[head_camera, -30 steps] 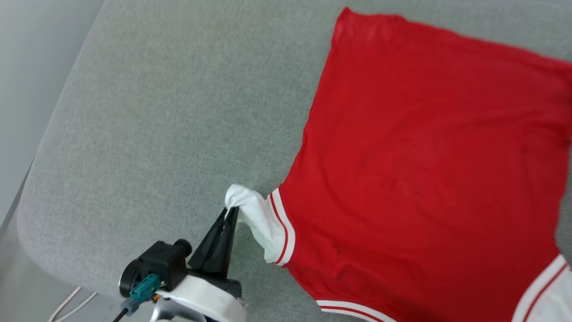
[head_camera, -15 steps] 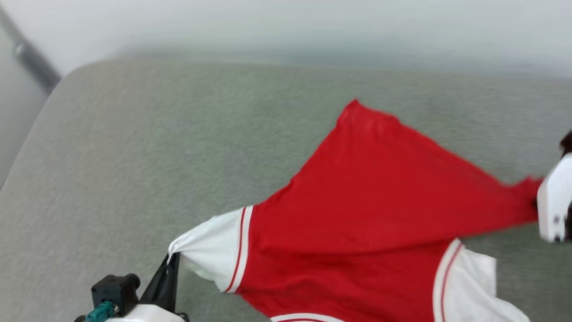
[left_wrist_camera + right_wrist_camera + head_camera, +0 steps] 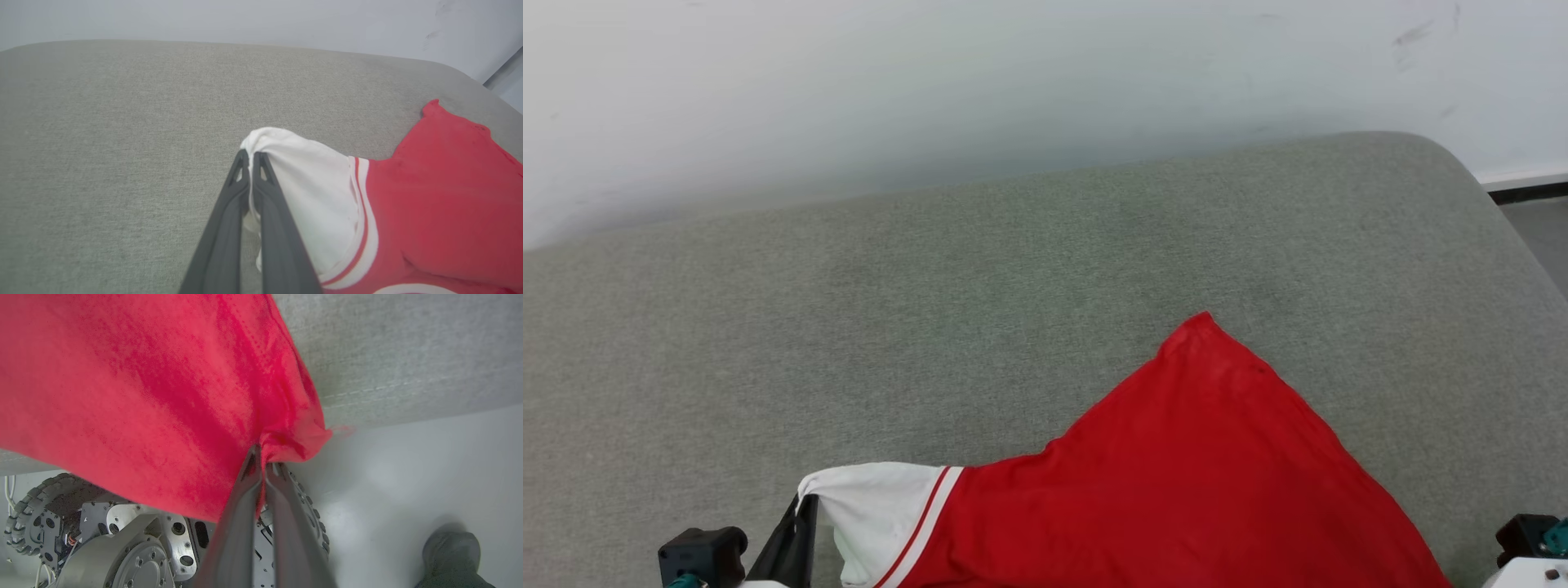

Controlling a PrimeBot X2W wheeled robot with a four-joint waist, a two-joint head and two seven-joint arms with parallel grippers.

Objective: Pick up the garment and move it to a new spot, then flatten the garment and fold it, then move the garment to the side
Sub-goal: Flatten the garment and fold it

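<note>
Between the left gripper point(image 3: 250, 155), pinching its white sleeve point(image 3: 310, 196), and the right gripper point(image 3: 261, 457), pinching its red edge point(image 3: 298, 433), the garment point(image 3: 1176, 474) stretches sideways.

No legible text, number, label, brand or sign in any view. Garment point(image 3: 1192, 490): visible face plain red cloth, white sleeve with red-white striped trim, nothing readable on it.
</note>
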